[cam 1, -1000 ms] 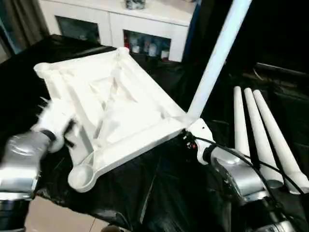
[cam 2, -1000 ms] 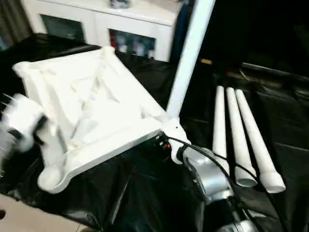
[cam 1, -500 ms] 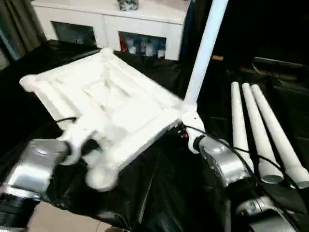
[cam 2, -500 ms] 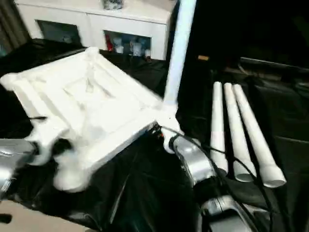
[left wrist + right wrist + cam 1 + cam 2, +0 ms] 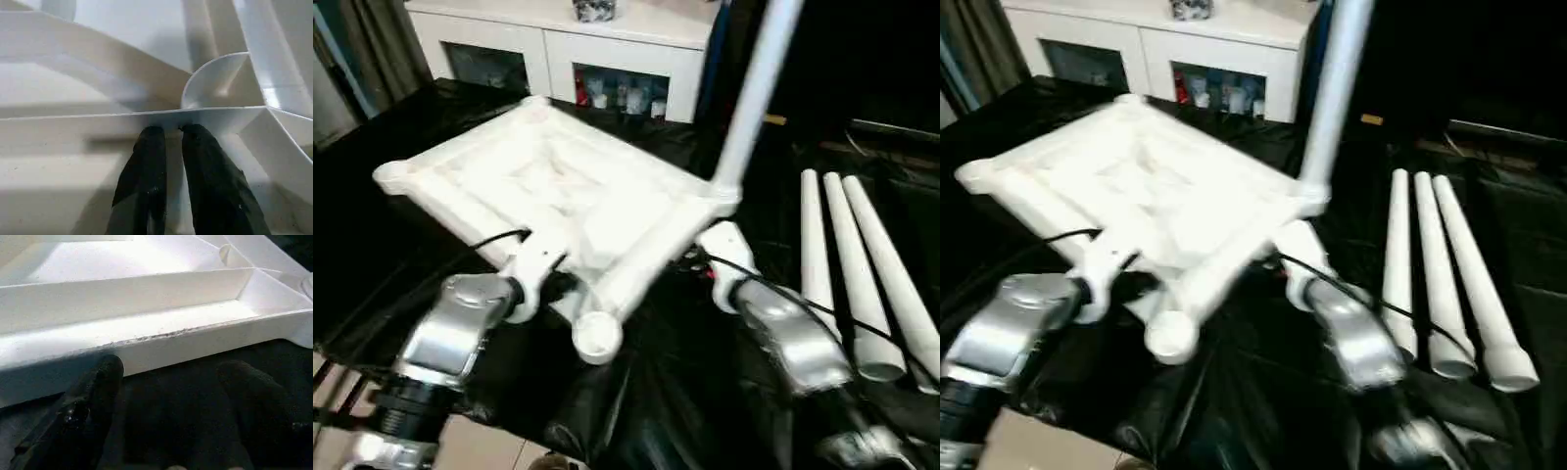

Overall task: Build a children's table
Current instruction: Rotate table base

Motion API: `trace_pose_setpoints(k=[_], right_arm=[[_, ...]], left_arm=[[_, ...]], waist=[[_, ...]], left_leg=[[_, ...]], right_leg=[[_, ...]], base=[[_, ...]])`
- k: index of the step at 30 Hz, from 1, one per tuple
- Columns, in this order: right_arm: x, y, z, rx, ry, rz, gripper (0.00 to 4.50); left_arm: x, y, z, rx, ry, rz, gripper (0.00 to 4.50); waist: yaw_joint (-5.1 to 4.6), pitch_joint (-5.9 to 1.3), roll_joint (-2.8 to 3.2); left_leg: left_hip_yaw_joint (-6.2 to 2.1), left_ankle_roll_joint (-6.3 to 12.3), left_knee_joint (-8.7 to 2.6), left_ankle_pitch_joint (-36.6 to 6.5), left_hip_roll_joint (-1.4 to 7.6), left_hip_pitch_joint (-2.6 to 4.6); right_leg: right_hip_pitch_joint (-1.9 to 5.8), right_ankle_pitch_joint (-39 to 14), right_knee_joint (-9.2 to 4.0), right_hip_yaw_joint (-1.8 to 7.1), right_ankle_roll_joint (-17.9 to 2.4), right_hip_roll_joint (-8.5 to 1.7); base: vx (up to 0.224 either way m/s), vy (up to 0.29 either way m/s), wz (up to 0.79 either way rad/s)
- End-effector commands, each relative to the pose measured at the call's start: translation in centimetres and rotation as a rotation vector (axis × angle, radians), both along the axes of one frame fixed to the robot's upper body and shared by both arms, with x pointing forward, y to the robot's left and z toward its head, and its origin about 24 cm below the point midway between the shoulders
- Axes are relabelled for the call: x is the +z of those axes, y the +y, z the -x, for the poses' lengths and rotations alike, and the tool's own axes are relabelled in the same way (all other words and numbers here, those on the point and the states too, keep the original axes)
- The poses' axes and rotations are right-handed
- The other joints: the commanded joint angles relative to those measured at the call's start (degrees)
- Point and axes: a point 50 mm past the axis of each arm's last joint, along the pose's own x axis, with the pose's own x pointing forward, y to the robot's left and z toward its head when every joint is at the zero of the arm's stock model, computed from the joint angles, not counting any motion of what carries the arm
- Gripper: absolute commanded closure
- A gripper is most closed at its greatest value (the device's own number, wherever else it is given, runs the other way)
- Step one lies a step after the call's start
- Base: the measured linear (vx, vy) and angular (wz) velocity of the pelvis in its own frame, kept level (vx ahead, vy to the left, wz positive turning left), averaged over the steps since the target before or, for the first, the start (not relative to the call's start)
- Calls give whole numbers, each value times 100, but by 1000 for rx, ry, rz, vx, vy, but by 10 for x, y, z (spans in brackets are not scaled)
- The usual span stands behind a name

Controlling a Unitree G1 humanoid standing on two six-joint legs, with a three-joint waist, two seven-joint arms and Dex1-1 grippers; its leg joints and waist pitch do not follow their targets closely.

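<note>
The white tabletop point(image 5: 558, 181) lies underside up on the black-covered table, ribs showing. One white leg point(image 5: 754, 98) stands upright in its right corner socket. The near corner socket point(image 5: 597, 336) is empty. Three more legs point(image 5: 847, 264) lie side by side at the right. My left gripper point(image 5: 168, 134) is at the tabletop's near-left edge, its black fingers point(image 5: 149, 161) shut on a rib. My right gripper point(image 5: 171, 377) is open just below the tabletop's near-right edge point(image 5: 195, 345), over the black cloth, beside the socket with the leg.
A white cabinet point(image 5: 558, 49) with glass doors stands behind the table. The black cloth point(image 5: 646, 411) hangs over the table's near edge, with floor point(image 5: 337, 411) showing at the lower left. The lying legs take up the right side.
The tabletop has turned, its near empty socket swinging right toward the middle. My left arm came in from the far left with it. The fitted leg stays upright.
</note>
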Motion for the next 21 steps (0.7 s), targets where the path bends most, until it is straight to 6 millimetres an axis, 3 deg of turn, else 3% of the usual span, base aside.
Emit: trace_pose_setpoints(k=[1,2,3,6,10,12,14,15,21], right_arm=[[18,-6,-1,-22,-48,3,85],[19,-7,0,-23,-49,3,85],[25,-12,1,-41,-53,9,85],[33,-20,3,-68,-49,4,85],[23,-19,4,-50,-21,21,85],[18,-14,5,-48,-9,27,85],[19,-12,4,-49,-24,36,85],[23,-11,2,-65,-53,26,85],[41,-19,-4,-109,-103,1,85]], left_arm=[[-3,-30,9,-141,10,65,373],[-3,-31,9,-141,11,65,373],[-7,-33,11,-152,22,61,373],[-5,-30,7,-124,-11,38,373],[3,-19,-1,-65,-68,12,373],[9,-9,-4,-31,-96,-22,353],[14,2,-6,1,-119,-50,344],[20,10,-7,15,-132,-61,338],[40,24,-9,0,-153,-75,292]], waist=[[-54,-388,20],[-52,-392,2],[-77,-386,30],[-103,-382,31],[-102,-382,2],[-112,-381,-98],[-97,-381,-50],[-103,-377,-93],[-129,-371,-31]], left_leg=[[-24,67,-354,-526,130,50],[-27,91,-348,-491,129,50],[-32,104,-351,-485,117,32],[-33,110,-350,-598,118,41],[-30,111,-348,-637,121,42],[-24,140,-353,-564,121,26],[-32,138,-350,-540,120,28],[-29,138,-352,-502,123,19],[-38,61,-357,-488,120,46]], right_leg=[[290,-445,-370,304,-941,-370],[302,-404,-367,304,-928,-370],[311,-423,-366,301,-924,-366],[308,-689,-404,301,-850,-372],[294,-880,-421,297,-843,-383],[299,-869,-416,287,-848,-384],[291,-902,-403,287,-846,-390],[290,-888,-401,286,-817,-390],[277,-761,-365,283,-832,-368]], base=[[0,0,0],[0,0,0],[0,0,0],[0,0,0],[0,0,0],[0,0,0],[0,0,0],[0,0,0],[0,0,0]])
